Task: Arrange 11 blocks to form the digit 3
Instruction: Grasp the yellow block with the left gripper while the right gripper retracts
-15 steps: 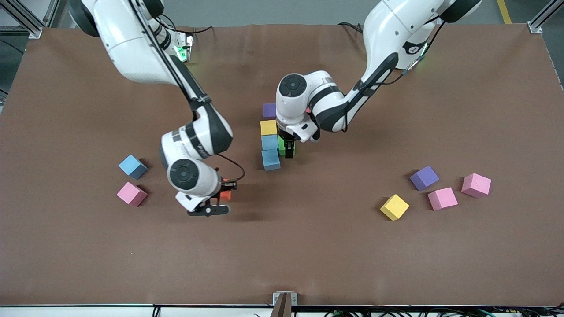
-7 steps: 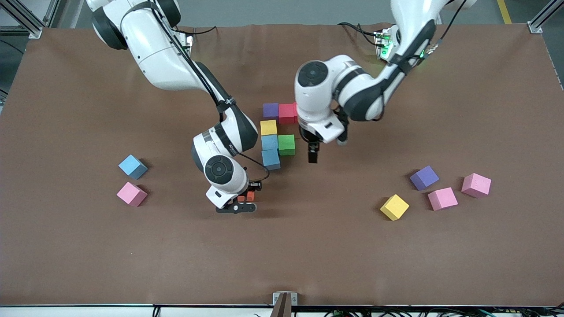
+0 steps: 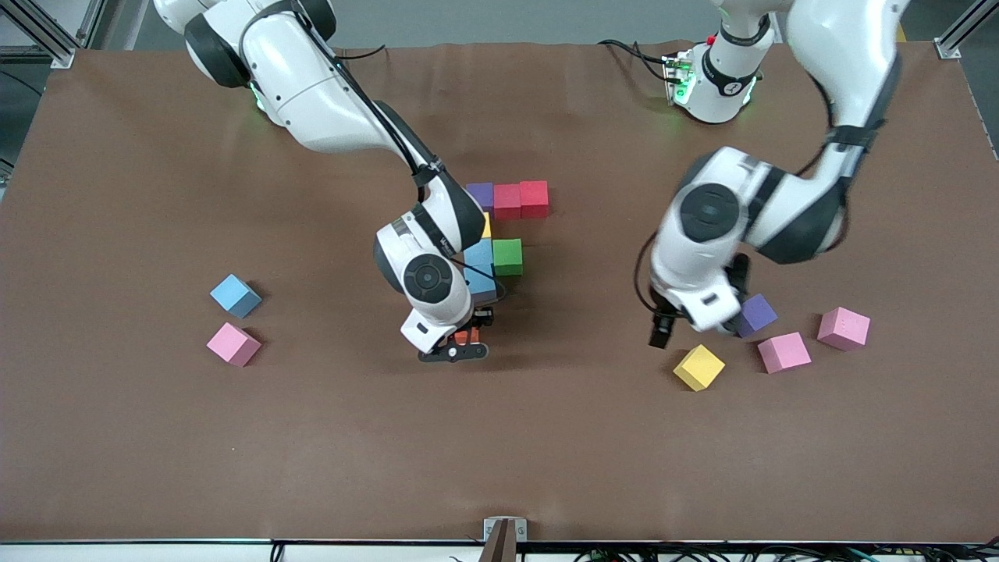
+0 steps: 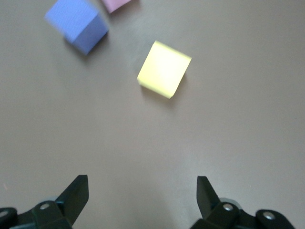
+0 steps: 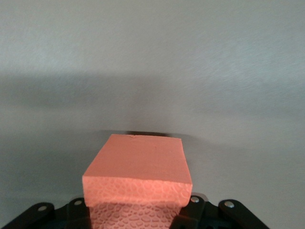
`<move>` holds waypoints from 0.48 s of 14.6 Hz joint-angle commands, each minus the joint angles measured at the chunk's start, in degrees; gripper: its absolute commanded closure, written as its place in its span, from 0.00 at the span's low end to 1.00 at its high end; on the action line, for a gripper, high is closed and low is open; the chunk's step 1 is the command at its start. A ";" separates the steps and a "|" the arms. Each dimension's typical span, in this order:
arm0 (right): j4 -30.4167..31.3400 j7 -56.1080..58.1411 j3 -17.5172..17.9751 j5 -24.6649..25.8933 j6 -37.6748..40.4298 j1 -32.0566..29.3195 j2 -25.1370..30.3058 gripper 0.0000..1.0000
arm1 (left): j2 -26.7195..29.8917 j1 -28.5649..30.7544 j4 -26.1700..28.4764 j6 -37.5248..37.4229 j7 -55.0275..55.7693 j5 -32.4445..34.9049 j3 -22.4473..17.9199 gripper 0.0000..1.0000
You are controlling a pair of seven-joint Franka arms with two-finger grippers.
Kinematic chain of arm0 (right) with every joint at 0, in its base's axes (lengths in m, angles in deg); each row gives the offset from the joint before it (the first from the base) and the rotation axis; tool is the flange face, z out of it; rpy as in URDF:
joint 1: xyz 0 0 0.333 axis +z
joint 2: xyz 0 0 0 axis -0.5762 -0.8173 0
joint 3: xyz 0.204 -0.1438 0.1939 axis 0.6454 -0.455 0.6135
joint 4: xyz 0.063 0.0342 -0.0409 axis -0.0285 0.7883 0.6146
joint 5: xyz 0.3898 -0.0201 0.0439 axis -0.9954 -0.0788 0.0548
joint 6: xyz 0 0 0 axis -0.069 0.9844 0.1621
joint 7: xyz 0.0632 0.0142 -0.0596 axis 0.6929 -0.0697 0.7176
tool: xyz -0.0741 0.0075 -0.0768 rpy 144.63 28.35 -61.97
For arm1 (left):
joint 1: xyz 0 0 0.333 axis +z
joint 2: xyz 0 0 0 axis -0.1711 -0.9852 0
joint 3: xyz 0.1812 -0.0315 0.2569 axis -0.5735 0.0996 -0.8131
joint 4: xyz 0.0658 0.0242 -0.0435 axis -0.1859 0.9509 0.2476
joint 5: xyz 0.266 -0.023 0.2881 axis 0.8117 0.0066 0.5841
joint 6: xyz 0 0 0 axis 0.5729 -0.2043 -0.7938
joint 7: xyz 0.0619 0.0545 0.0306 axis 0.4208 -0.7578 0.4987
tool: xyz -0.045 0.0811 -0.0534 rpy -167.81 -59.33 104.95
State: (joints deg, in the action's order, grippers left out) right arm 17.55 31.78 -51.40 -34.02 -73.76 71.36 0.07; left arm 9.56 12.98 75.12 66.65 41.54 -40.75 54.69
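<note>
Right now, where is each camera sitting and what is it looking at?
Front view: high across the table, facing both arms and the digit 3.
Left wrist view: on the left arm, looking down past the open left gripper at the yellow block, which the front view shows too.
Right wrist view: on the right arm, looking over the right gripper, shut on the orange block.

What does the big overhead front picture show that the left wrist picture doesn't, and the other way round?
Only the front view shows the started figure of touching blocks, the light blue block and pink block toward the right arm's end, and the right end effector shut on an orange block.

Only the left wrist view shows the left end effector close up, its fingers wide open and empty above bare table.

Both show the loose yellow block and the purple block beside it.
</note>
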 commanded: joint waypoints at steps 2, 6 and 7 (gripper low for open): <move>-1.05 -0.75 -0.32 -0.34 -0.68 1.26 -1.27 0.70 | -2.77 6.87 -4.39 -1.49 -17.37 -4.75 0.19 0.00; -1.05 -0.75 -0.32 -0.69 -0.33 2.23 -1.27 0.69 | -11.38 7.86 -9.83 -1.40 -25.64 -3.88 -0.16 0.01; -1.05 -0.83 -0.32 -0.78 -0.07 2.32 -1.27 0.69 | -13.40 7.86 -11.41 -1.31 -26.88 -3.70 -0.43 0.01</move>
State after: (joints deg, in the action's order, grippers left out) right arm 17.44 31.76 -51.41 -34.06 -74.37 72.94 -0.71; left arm 1.73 21.87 69.34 66.51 17.41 -44.61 54.26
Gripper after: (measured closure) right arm 0.427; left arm 0.004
